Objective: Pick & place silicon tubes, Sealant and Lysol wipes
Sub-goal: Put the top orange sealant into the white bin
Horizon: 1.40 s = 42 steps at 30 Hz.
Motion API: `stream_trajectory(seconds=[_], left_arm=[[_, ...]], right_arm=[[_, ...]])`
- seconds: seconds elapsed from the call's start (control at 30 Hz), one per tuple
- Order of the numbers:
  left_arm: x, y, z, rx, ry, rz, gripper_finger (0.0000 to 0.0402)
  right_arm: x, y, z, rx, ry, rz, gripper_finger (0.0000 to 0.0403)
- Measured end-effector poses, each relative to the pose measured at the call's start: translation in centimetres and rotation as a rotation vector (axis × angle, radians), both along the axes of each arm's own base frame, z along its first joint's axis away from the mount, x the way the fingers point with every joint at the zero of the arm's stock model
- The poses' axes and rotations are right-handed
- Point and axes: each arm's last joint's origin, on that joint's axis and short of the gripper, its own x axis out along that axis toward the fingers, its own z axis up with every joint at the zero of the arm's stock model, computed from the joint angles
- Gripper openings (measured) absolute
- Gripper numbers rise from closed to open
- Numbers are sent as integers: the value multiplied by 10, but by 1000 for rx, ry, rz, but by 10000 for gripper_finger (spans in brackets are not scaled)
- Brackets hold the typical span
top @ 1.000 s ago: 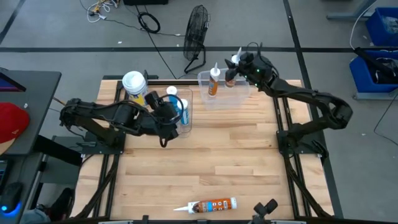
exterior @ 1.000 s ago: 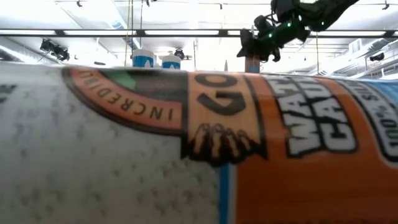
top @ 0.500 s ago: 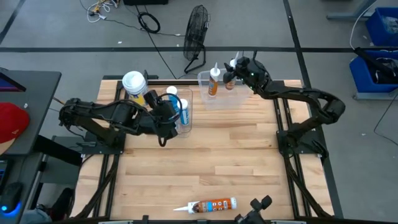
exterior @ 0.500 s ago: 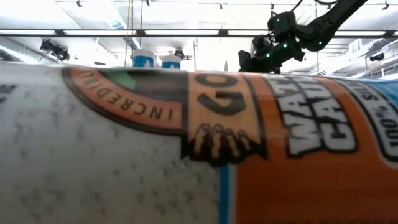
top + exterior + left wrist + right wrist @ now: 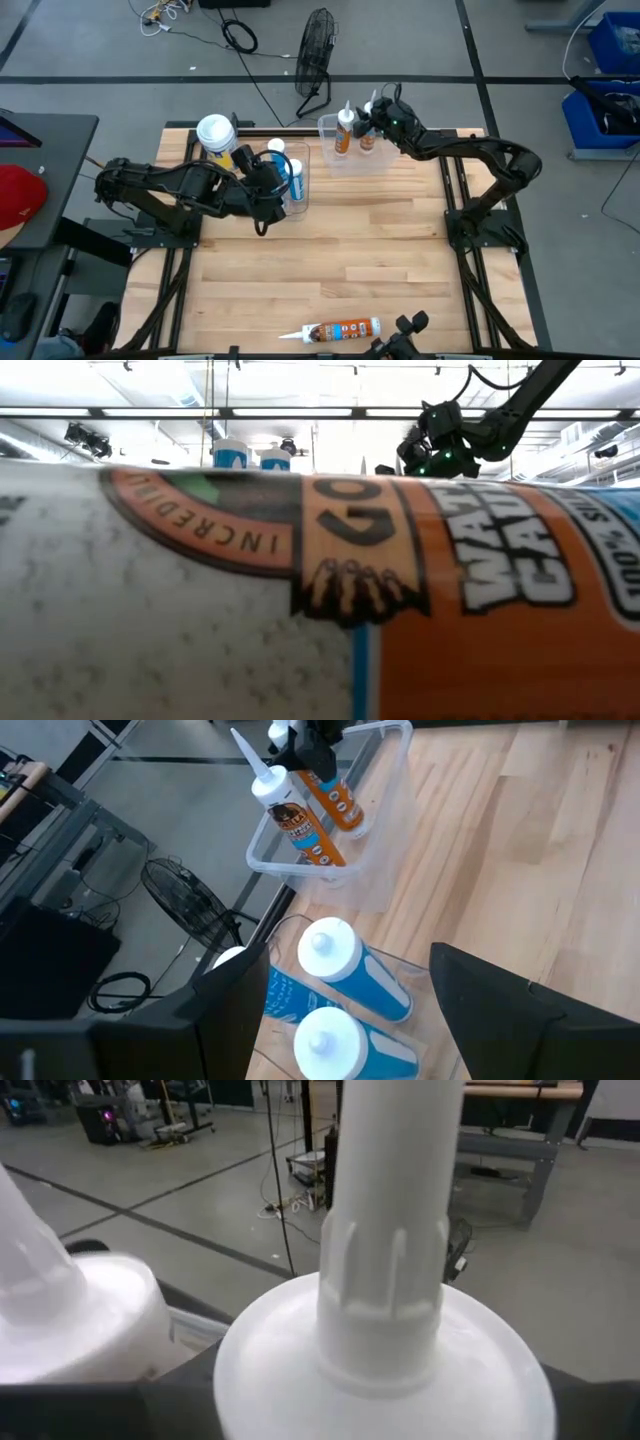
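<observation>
My right gripper (image 5: 380, 112) is shut on an orange sealant tube (image 5: 367, 138) that reaches down into the clear bin (image 5: 327, 160) at the table's far edge. A second orange tube (image 5: 342, 130) stands in that bin just to its left. My left gripper (image 5: 277, 190) is open over a second clear bin (image 5: 300, 200) that holds three blue-and-white tubes (image 5: 345, 975); its fingers stand on either side of them. The Lysol wipes canister (image 5: 215, 135), white lid up, stands at the far left. A third orange tube (image 5: 340, 329) lies on its side at the near edge. My right gripper pinches the orange tube at its top end, by the white shoulder below the nozzle (image 5: 385, 1380), one finger on each side. It comes from the table's right, slanting down (image 5: 305, 745). The tube hangs nearly upright with its lower end (image 5: 350, 820) inside the bin; I cannot tell whether it touches the floor.
The lying orange tube fills almost the whole low view (image 5: 350, 590) and hides the table there. A black fan (image 5: 315, 50) stands on the floor behind the far edge. Bare wood (image 5: 380, 250) spreads between the bins and the near edge.
My right gripper has gone toward the table's left and down with the orange tube, whose lower end now sits in the far bin beside the other orange tube.
</observation>
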Motion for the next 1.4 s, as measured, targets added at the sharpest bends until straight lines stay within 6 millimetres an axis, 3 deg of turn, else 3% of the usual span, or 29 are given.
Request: stream_trajectory(seconds=[0.3, 0.57, 0.93, 1.4], left_arm=[[0, 0, 0, 0, 0, 0, 281], [0, 0, 0, 0, -1, 0, 281], [0, 0, 0, -1, -4, 0, 281], [0, 0, 0, -1, -4, 0, 281]], right_arm=[[-2, 1, -5, -13, -14, -7, 209], [-16, 12, -26, -46, -72, -25, 209], [-13, 11, -23, -58, -24, 4, 211], [-12, 13, -20, -59, -2, 86, 290]])
